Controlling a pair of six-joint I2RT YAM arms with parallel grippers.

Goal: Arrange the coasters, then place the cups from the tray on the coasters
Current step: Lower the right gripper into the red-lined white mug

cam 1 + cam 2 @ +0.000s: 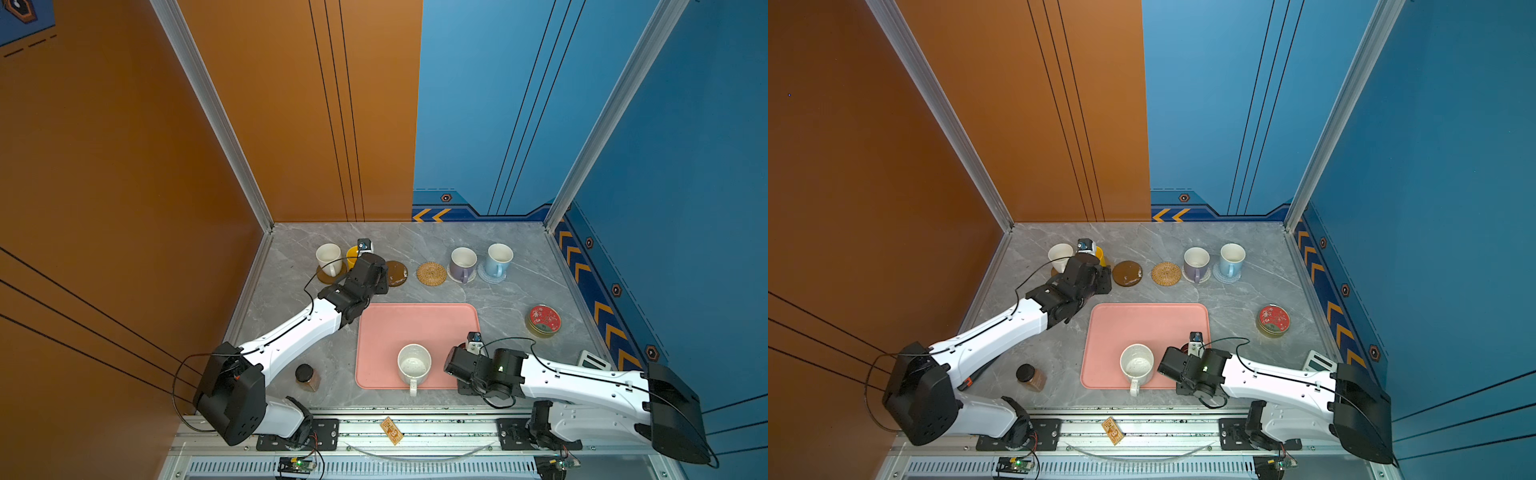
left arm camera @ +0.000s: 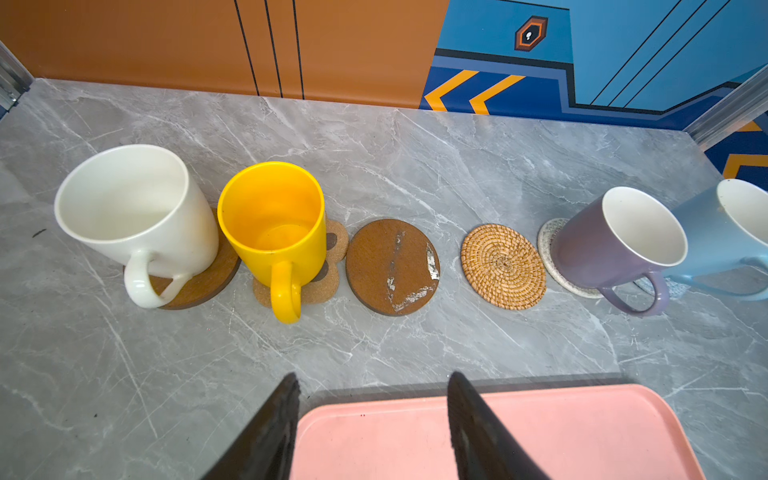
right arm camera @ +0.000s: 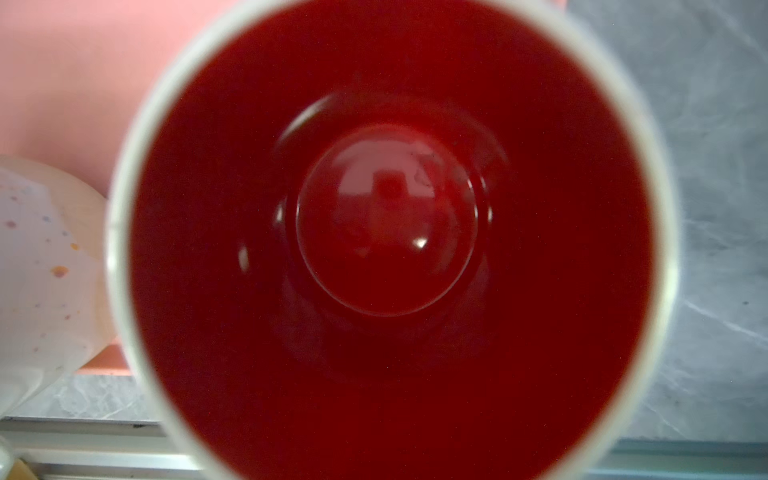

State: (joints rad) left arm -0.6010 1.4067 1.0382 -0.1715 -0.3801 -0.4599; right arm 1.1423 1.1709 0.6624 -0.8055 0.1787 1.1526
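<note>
Worktop (image 1: 519, 299): grey marble, pink tray (image 1: 415, 324) near front
Red-lined mug (image 3: 386, 216): upright at tray's near right corner, just beside speckled mug (image 1: 414, 365)
Handling: likely rigid glazed ceramic, slick, chip-prone, fairly weighty; best gripped across rim wall
Right pincer (image 1: 457, 365): directly over mug mouth; jaws hidden, width impossible to tell
Left pincer (image 2: 374, 386): wide apart, empty

coaster row (image 1: 431, 273) behind tray (image 1: 415, 324) | mug (image 1: 413, 365) on tray | jar (image 1: 306, 376) left

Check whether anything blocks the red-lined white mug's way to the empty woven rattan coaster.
Nothing visible does. Between the red-lined mug and rattan coaster the pink rectangular tray is bare; the speckled white mug sits aside; the left claw hovers by the neighbouring brown disc coaster.
</note>
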